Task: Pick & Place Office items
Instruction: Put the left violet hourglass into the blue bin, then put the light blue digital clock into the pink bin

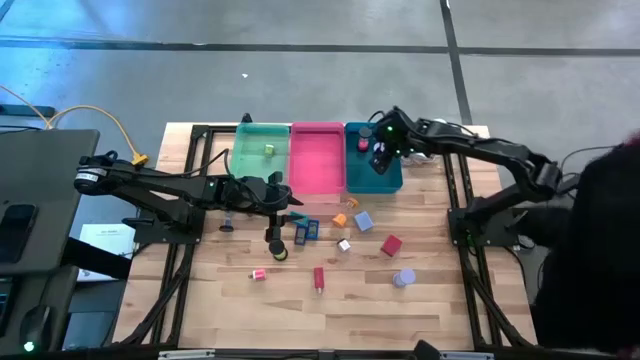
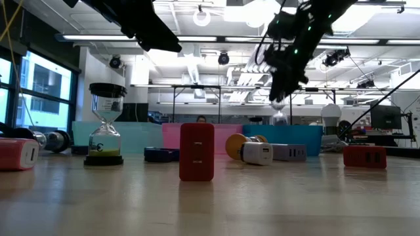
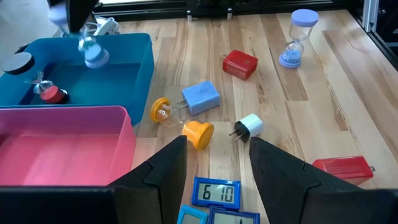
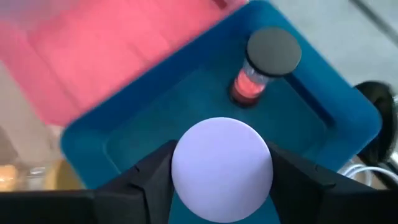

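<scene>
1. Progress looks early: most office items lie loose on the table (image 1: 420, 310), not yet sorted.
2. Teal tray (image 4: 323, 112) holds one black-capped hourglass with red sand (image 4: 264, 65); green tray (image 1: 262, 165) holds one small yellowish item; pink tray (image 1: 317, 160) looks bare.
3. Right gripper (image 4: 221, 180), over the teal tray, is clamped on a lavender-capped hourglass (image 4: 222, 163), seemingly about to place it.
4. Left gripper (image 3: 217, 168) hovers by the pink tray's near edge, fingers apart and holding nothing.
5. Counted on the table, left wrist view: two red blocks (image 3: 240, 64), one lavender hourglass (image 3: 297, 38), one blue charger (image 3: 201, 97), one white plug (image 3: 249, 126), two orange pieces (image 3: 198, 134), three blue timers (image 3: 216, 192).
6. Another black-capped hourglass (image 2: 105, 124) stands in the low view.
</scene>
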`<action>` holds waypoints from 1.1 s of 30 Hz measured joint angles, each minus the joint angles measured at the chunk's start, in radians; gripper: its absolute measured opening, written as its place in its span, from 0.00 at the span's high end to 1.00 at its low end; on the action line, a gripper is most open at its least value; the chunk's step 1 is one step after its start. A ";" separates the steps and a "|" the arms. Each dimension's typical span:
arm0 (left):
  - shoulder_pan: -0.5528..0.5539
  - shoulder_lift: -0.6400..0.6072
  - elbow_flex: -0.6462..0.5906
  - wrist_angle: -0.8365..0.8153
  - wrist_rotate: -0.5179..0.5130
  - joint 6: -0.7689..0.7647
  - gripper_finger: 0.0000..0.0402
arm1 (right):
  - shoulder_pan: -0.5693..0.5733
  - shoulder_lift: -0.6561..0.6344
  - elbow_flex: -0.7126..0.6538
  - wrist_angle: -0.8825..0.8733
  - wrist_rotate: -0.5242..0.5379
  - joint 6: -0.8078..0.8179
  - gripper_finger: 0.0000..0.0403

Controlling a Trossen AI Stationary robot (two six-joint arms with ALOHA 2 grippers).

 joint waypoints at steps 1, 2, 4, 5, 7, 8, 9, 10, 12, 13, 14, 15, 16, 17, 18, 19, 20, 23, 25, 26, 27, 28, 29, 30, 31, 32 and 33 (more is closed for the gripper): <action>0.000 0.000 0.000 0.000 0.000 0.000 0.58 | -0.008 0.019 0.000 0.005 0.000 -0.002 0.47; 0.000 0.000 0.000 0.000 0.000 0.000 0.58 | -0.014 0.039 0.000 0.012 0.000 -0.005 0.48; 0.000 0.000 0.000 0.000 0.000 -0.001 0.58 | -0.025 0.075 0.000 0.025 0.000 -0.018 0.52; 0.000 0.000 0.000 0.000 0.000 -0.001 0.58 | -0.030 0.090 0.000 0.030 0.000 -0.026 0.53; 0.000 0.000 0.000 0.000 0.000 -0.001 0.58 | -0.041 0.119 0.000 0.049 -0.001 -0.031 0.53; 0.000 0.000 0.000 0.001 0.000 -0.001 0.58 | -0.044 0.132 0.000 0.057 -0.002 -0.031 0.53; 0.000 0.000 0.000 0.001 0.000 -0.001 0.58 | -0.048 0.146 0.000 0.060 -0.002 -0.031 0.53; 0.000 0.000 0.000 0.001 0.000 -0.002 0.58 | -0.052 0.158 0.000 0.059 -0.001 -0.031 0.53; 0.000 0.000 0.000 0.001 0.000 -0.002 0.58 | -0.058 0.177 0.000 0.066 0.000 -0.031 0.49; 0.000 0.000 0.000 0.001 0.000 -0.002 0.58 | -0.061 0.183 0.001 0.068 0.001 -0.031 0.47; 0.000 0.000 0.000 0.001 0.000 -0.002 0.58 | -0.064 0.191 0.001 0.065 0.001 -0.031 0.45; 0.000 0.000 0.000 0.001 0.000 -0.002 0.58 | -0.067 0.197 0.000 0.061 0.001 -0.031 0.44; 0.000 0.000 0.000 0.001 0.000 -0.002 0.58 | -0.067 0.201 -0.002 0.061 0.003 -0.031 0.43; 0.000 0.000 0.000 0.001 0.000 -0.002 0.58 | -0.067 0.202 -0.002 0.062 0.005 -0.029 0.43; 0.000 0.000 0.000 0.002 0.000 -0.002 0.58 | -0.066 0.199 -0.001 0.069 0.010 -0.023 0.43; 0.000 0.000 0.000 0.002 0.000 -0.002 0.58 | -0.066 0.197 0.000 0.075 0.007 -0.024 0.43; 0.000 0.000 0.000 0.002 0.000 -0.002 0.58 | -0.063 0.195 0.001 0.074 0.004 -0.025 0.43; 0.000 0.000 0.000 0.002 0.000 0.004 0.58 | -0.056 0.193 0.000 0.071 0.017 -0.030 0.43; 0.000 0.000 0.000 0.002 0.000 0.005 0.58 | -0.049 0.193 0.000 0.074 0.029 -0.033 0.42; 0.000 0.000 0.000 0.002 0.000 0.005 0.58 | -0.046 0.192 0.000 0.074 0.037 -0.039 0.42; 0.001 0.000 0.000 0.002 -0.001 0.005 0.58 | -0.045 0.192 0.000 0.074 0.046 -0.046 0.42; 0.003 0.000 0.000 0.002 -0.003 0.005 0.58 | -0.043 0.188 0.000 0.074 0.059 -0.051 0.41; 0.003 0.000 0.000 0.002 -0.004 0.005 0.58 | -0.040 0.182 0.000 0.073 0.069 -0.054 0.41; 0.003 0.000 0.000 0.002 -0.004 0.005 0.58 | -0.037 0.173 0.000 0.074 0.068 -0.057 0.41; 0.004 0.000 0.000 0.002 -0.004 0.005 0.58 | -0.033 0.163 0.000 0.076 0.069 -0.059 0.41; 0.005 0.000 0.000 0.002 -0.004 0.005 0.58 | -0.030 0.151 0.000 0.078 0.069 -0.061 0.41; 0.005 0.000 0.000 0.003 -0.004 0.005 0.58 | -0.026 0.137 0.000 0.080 0.069 -0.064 0.41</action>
